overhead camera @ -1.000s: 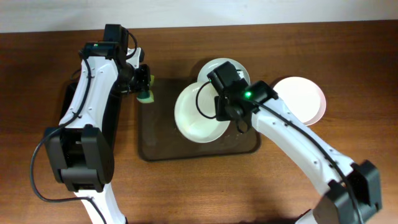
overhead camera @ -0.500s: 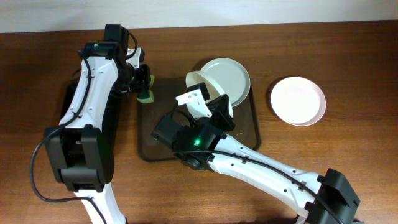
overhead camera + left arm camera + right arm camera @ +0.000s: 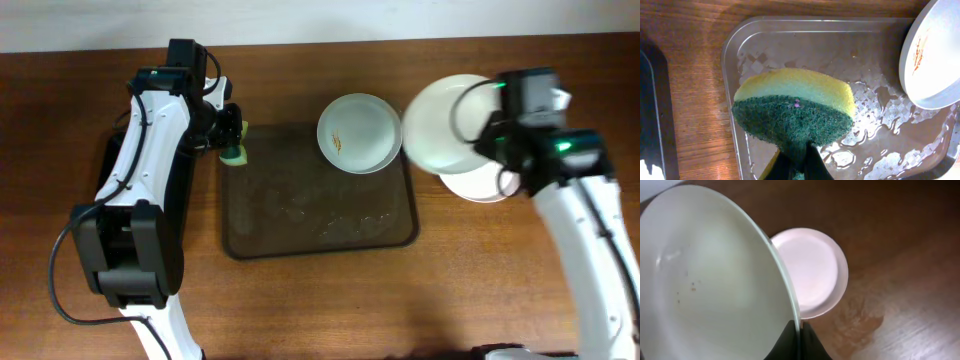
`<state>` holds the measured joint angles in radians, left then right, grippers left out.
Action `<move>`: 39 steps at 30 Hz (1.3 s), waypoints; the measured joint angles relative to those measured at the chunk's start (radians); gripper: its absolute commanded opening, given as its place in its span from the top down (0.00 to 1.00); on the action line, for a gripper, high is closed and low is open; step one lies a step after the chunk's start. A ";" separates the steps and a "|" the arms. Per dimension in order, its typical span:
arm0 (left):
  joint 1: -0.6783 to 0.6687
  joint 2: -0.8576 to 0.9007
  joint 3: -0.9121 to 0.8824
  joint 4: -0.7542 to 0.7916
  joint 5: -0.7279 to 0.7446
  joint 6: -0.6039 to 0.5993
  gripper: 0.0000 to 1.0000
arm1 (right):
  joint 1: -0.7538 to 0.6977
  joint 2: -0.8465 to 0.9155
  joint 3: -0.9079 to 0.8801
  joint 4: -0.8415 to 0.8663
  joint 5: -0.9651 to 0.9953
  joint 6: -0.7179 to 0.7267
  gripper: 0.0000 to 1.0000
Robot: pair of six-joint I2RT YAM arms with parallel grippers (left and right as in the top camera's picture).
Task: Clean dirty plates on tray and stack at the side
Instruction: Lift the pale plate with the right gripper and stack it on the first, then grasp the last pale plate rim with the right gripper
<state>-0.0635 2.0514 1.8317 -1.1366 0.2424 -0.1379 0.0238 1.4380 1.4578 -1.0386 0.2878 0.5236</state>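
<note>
My right gripper [image 3: 799, 337] is shut on the rim of a pale plate [image 3: 445, 125], held tilted in the air above a white plate [image 3: 490, 185] that lies on the table right of the tray; both show in the right wrist view, the held plate [image 3: 710, 280] and the lying plate [image 3: 812, 270]. A third plate [image 3: 360, 132] with orange-brown smears sits at the far right corner of the wet brown tray [image 3: 290, 225]. My left gripper [image 3: 797, 167] is shut on a yellow-green sponge [image 3: 792, 107] above the tray's far left corner [image 3: 735, 40]. The smeared plate also shows in the left wrist view [image 3: 935, 55].
A narrow black tray [image 3: 110, 170] lies on the table left of the brown tray, under my left arm. Water pools on the brown tray's floor [image 3: 880, 125]. The wooden table's far edge runs along the top of the overhead view.
My right arm has carried the held plate from over the tray to the right, above the white plate on the table. The left arm and sponge have not moved.
</note>
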 measured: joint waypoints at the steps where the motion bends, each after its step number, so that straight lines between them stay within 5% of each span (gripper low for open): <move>1: 0.000 0.000 0.000 0.000 0.000 0.000 0.99 | -0.104 0.032 0.000 0.000 -0.047 -0.004 0.96; 7: 0.000 0.000 0.000 0.000 0.000 0.000 0.99 | -0.296 0.317 0.000 0.021 -0.118 -0.012 0.95; 8: 0.000 0.000 0.000 0.000 0.000 0.000 0.99 | -0.296 0.357 0.000 0.029 -0.122 -0.012 0.83; 10: 0.000 0.000 0.000 0.000 0.000 0.000 0.99 | -0.296 0.419 0.000 0.048 -0.130 -0.013 0.26; 13: 0.000 0.000 0.000 0.000 0.000 0.000 0.99 | -0.296 0.437 0.002 0.051 -0.152 -0.021 0.18; 16: 0.000 0.000 0.000 0.001 0.000 0.000 0.99 | -0.283 0.436 0.085 0.023 -0.286 -0.083 0.20; 24: 0.000 0.000 0.000 0.000 0.000 0.000 0.99 | 0.134 0.498 0.209 0.205 -0.370 -0.073 0.59; 29: 0.000 0.000 0.000 0.000 0.000 0.000 0.99 | 0.178 0.647 0.208 0.163 -0.335 0.012 0.71; 34: 0.000 0.000 0.000 0.000 0.000 0.000 0.99 | 0.183 0.712 0.208 0.153 -0.321 0.026 0.94; 39: 0.000 0.000 0.000 0.000 0.000 0.000 0.99 | 0.229 0.734 0.208 0.032 -0.318 0.029 0.96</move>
<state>-0.0635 2.0514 1.8317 -1.1370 0.2420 -0.1379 0.2531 2.1723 1.6661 -1.0061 -0.0303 0.5522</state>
